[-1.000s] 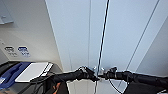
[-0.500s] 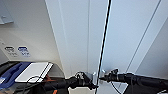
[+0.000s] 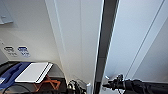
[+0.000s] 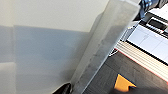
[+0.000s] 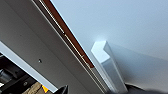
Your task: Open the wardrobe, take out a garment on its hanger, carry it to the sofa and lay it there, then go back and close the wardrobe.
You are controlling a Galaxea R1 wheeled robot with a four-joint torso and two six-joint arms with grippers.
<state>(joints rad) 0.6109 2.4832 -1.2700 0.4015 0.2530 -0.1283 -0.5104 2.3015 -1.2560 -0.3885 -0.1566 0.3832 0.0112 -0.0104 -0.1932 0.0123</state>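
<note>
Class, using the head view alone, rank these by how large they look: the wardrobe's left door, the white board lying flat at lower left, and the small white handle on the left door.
1. The left door, largest by far.
2. The white board.
3. The left door's handle, smallest, partly cut off by the picture's edge.

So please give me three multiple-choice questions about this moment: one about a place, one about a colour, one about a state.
1. Where is the right gripper?
A. at the right door's handle
B. on the floor
C. on the white board

2. What colour shows in the gap in the right wrist view?
A. green
B. rust-orange
C. blue

3. How do the doors of the wardrobe stand?
A. shut flush
B. taken off
C. parted by a dark gap

Answers: 1 A, the arm ends at the handle. 2 B, an orange strip lines the door edge. 3 C, a dark slit runs between the doors.
</note>
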